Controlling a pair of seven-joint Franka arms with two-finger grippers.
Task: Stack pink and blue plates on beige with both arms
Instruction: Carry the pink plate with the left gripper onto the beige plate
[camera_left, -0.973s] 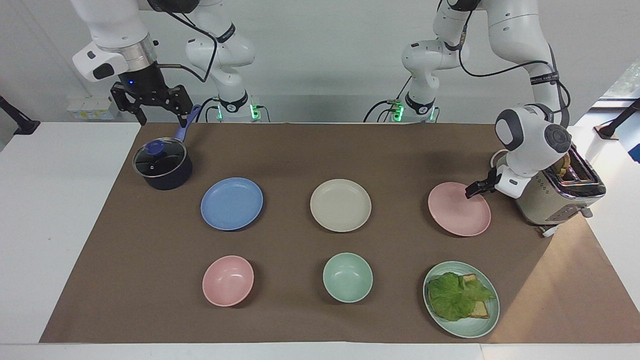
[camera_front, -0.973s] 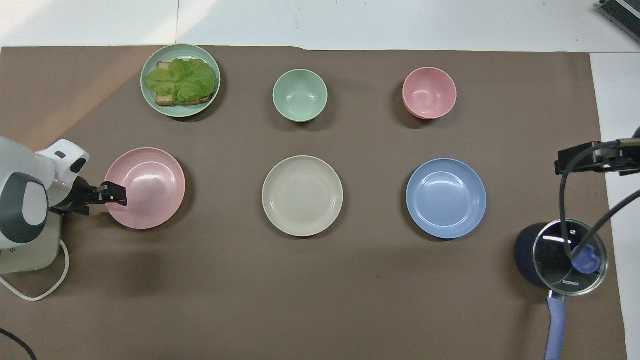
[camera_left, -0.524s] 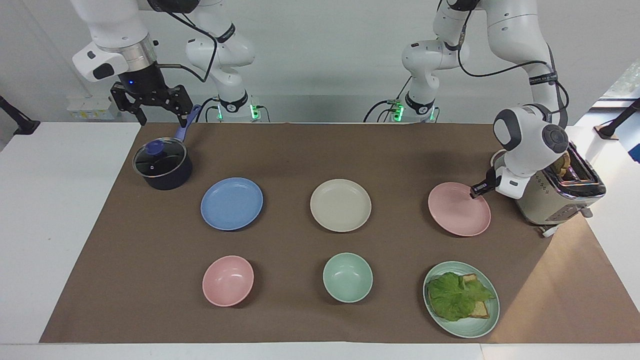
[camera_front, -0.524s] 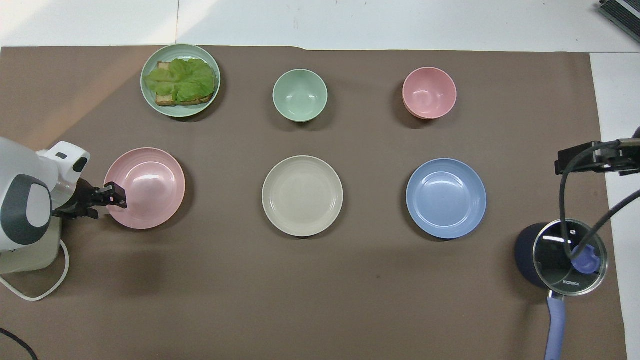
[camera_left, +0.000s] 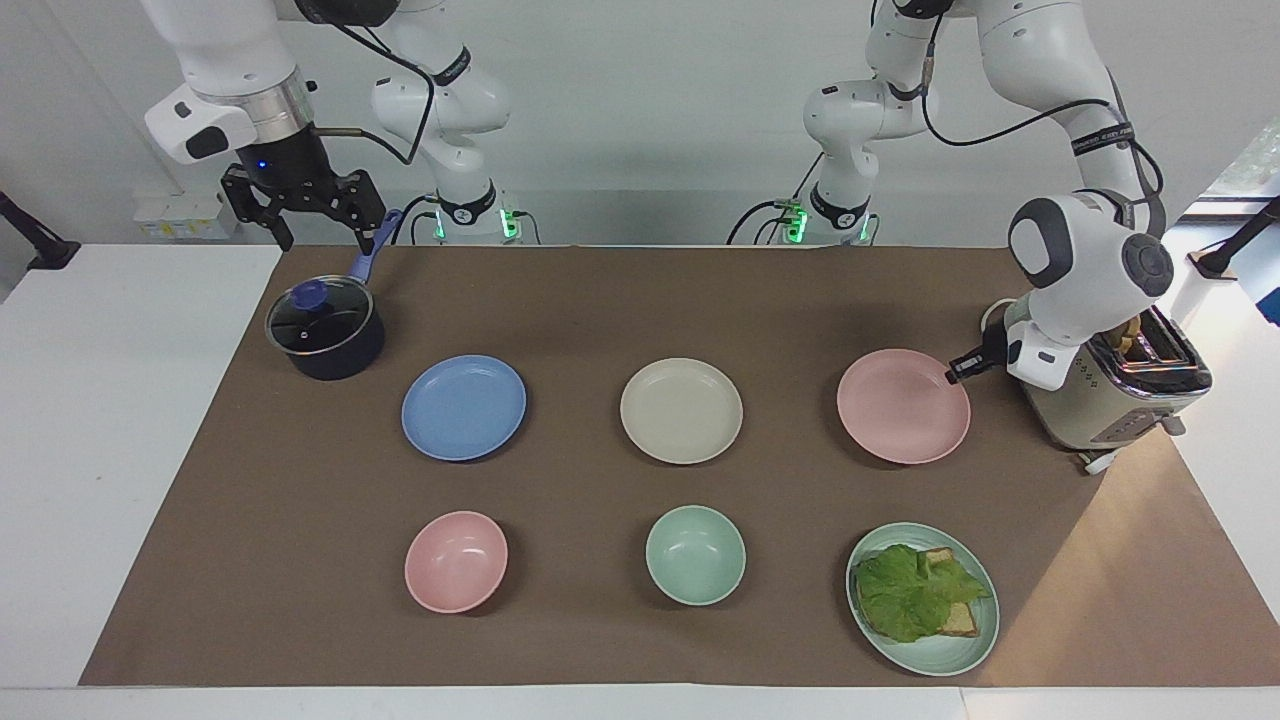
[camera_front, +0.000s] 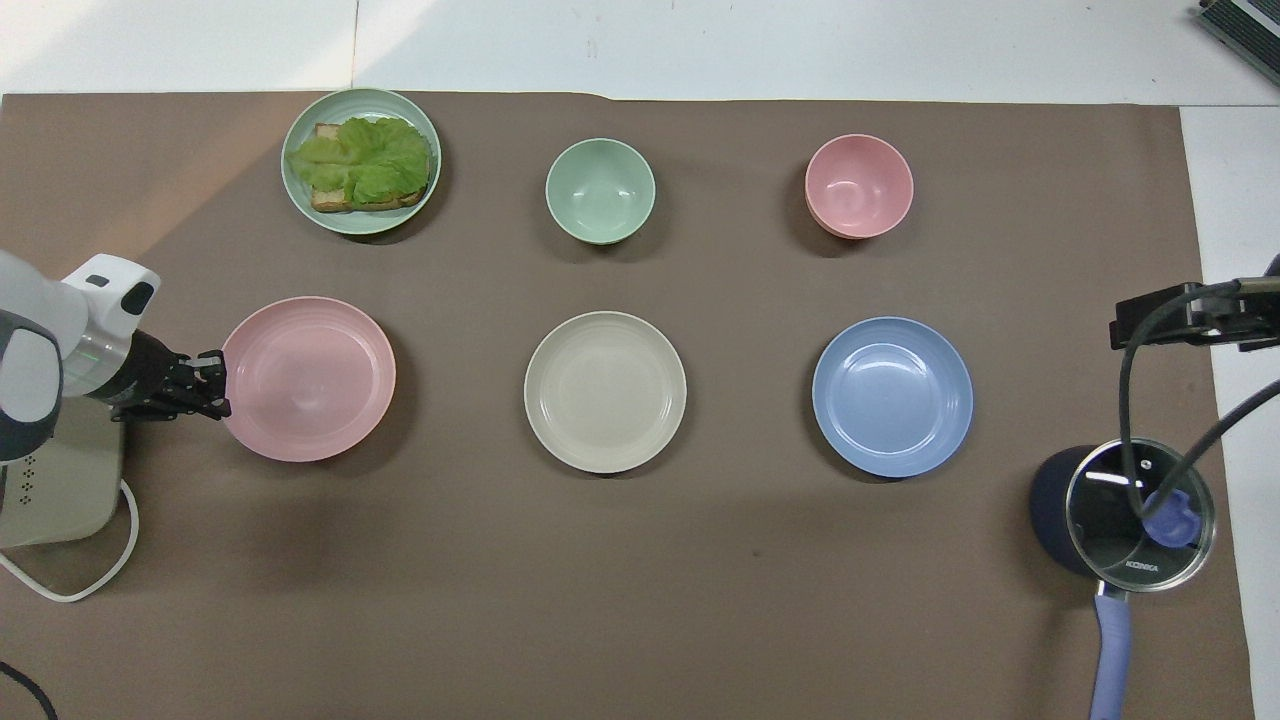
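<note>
The pink plate (camera_left: 903, 406) (camera_front: 308, 378) hangs just above the mat at the left arm's end, held level by its rim. My left gripper (camera_left: 956, 372) (camera_front: 218, 385) is shut on that rim, on the side by the toaster. The beige plate (camera_left: 681, 410) (camera_front: 605, 391) lies in the middle of the mat. The blue plate (camera_left: 463, 407) (camera_front: 892, 396) lies toward the right arm's end. My right gripper (camera_left: 305, 212) (camera_front: 1180, 315) waits open, high over the pot.
A dark pot with a glass lid (camera_left: 325, 328) (camera_front: 1130, 508) stands at the right arm's end. A toaster (camera_left: 1120, 390) sits beside the left gripper. A pink bowl (camera_left: 456, 561), a green bowl (camera_left: 695, 554) and a green plate with lettuce and bread (camera_left: 923, 597) lie farther out.
The left gripper closed on the pink plate's rim and lifted it off the mat, shifting it a little toward the beige plate. The right arm has not moved.
</note>
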